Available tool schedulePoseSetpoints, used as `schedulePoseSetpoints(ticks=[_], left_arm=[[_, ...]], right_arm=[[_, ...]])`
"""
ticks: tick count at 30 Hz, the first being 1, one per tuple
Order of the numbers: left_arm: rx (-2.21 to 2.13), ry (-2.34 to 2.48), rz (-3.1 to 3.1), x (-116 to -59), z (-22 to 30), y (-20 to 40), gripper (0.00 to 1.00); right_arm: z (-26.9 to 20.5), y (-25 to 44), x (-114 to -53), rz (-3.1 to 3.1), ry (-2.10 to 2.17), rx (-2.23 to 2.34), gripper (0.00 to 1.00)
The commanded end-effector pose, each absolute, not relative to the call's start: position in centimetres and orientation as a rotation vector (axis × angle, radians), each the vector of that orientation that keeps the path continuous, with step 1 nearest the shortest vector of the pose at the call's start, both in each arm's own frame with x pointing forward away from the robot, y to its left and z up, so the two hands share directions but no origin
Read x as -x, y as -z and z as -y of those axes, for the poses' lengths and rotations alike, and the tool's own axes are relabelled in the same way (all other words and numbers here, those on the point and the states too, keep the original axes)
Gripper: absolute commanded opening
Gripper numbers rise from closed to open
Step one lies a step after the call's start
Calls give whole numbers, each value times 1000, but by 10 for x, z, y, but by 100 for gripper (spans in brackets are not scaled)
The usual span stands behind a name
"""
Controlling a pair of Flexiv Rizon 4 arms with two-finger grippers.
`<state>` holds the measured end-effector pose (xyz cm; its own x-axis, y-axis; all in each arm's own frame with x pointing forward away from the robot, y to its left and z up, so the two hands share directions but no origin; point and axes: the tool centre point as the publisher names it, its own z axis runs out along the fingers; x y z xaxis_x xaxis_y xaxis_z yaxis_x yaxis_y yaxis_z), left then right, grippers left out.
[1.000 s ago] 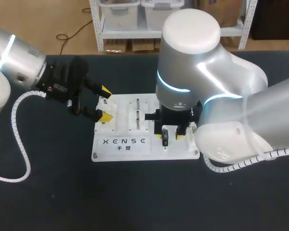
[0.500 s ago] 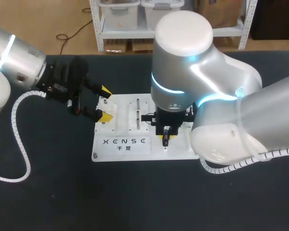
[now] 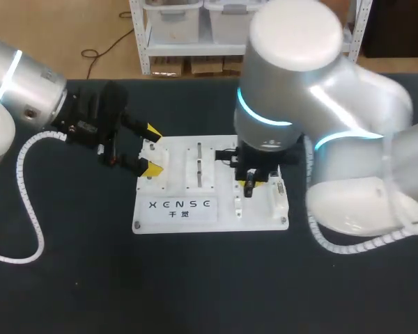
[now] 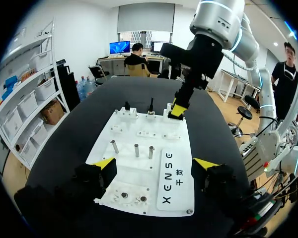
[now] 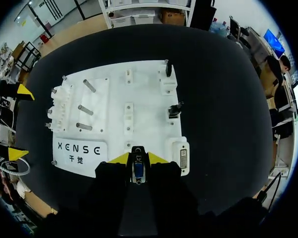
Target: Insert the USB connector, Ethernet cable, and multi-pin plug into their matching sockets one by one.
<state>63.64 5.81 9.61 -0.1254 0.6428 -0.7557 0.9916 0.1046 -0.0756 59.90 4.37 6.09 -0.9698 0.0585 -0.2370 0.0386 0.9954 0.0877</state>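
Right gripper [image 5: 138,158] pinches USB connector [image 5: 137,171], mating end hidden from me; left gripper [image 4: 154,166] gapes, empty; right arm [image 3: 299,104] masks part of board [image 3: 265,216].

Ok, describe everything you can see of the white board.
The board is a flat white rectangular plate, plastic by its look, lying on the black table. A label with black letters fills one corner. Three metal pegs stand on it, with small white blocks, two upright black parts along one edge and a multi-pin socket at a corner. The left gripper is open over its left end; the right gripper, shut on a connector, hangs above it. Neither touches it.
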Motion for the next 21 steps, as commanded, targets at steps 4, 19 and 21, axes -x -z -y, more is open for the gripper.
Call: schedulePoseSetpoints(ticks=[4, 19, 21], left_arm=[[-1595, 816, -1830, -638, -58, -95, 100], [-1595, 816, -1830, -638, -58, -95, 100], [-1595, 816, -1830, -638, -58, -95, 100]], right_arm=[[-12, -70, -589, -2818, -121, -113, 0], [7, -72, -596, -2801, -74, -148, 0], [8, -73, -596, -2801, -72, -150, 0]])
